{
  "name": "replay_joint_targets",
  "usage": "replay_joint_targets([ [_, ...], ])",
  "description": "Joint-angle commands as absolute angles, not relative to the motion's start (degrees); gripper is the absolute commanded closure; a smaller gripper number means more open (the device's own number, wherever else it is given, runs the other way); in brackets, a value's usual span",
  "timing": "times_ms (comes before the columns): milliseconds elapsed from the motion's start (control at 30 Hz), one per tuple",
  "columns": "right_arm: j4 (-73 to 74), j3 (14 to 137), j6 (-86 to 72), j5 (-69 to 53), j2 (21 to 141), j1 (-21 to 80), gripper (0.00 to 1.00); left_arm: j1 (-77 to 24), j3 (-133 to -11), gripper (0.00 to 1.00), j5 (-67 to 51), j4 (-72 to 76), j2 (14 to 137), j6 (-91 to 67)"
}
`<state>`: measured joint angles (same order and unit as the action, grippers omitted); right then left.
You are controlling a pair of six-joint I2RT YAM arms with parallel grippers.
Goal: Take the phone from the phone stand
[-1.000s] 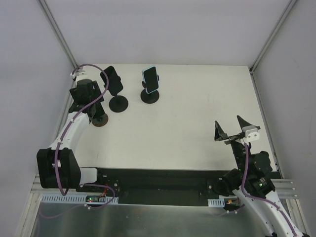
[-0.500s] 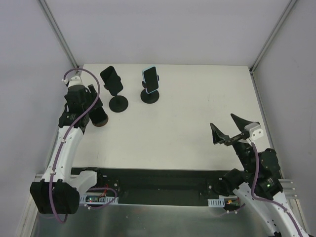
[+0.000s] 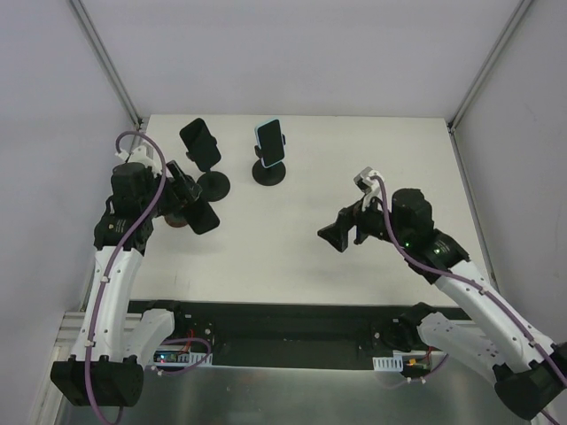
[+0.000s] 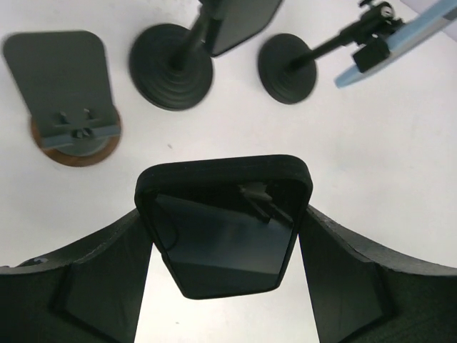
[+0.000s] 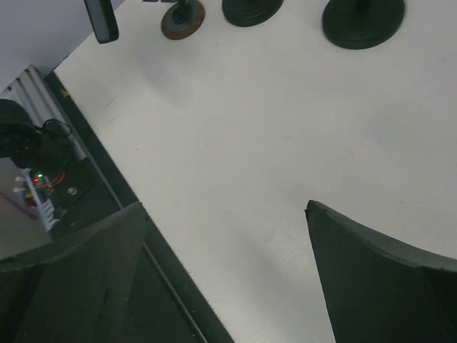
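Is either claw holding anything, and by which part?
The left gripper holds the black phone by its two side edges; the right gripper holds nothing.

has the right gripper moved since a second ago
Yes. The right gripper has swung left, away from the right edge of the table toward the middle, and is now nearer the light blue phone.

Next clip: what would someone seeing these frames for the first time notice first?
The black phone gripped in the left end effector, held apart from the empty brown-based stand at the left of the table. Behind it a dark phone and a blue-cased phone sit on black stands, while the right end effector hangs open over its middle.
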<state>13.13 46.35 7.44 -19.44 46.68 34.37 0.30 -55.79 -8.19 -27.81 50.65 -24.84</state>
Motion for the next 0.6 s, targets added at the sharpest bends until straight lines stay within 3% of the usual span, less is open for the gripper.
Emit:
replay_joint_targets([
  [0, 2.92, 46.32, -4.28, -31.55, 50.87, 34.8, 0.04, -0.44, -56.51, 1.0, -19.41, -25.84, 50.53, -33.21],
  [100, -3.59, 44.56, -6.68, -30.33, 53.86, 37.52, 0.04, -3.77, -56.16, 1.0, -21.36, -25.14, 52.2, -36.82],
  [267, -15.33, 42.37, -10.36, -25.93, 58.0, 43.93, 0.04, -15.18, -55.37, 1.0, -14.77, -22.42, 54.14, -42.69],
  [567, -29.25, 39.91, -16.17, -22.24, 66.88, 49.56, 0.02, -22.76, -53.96, 1.0, -14.94, -15.56, 57.21, -49.13],
])
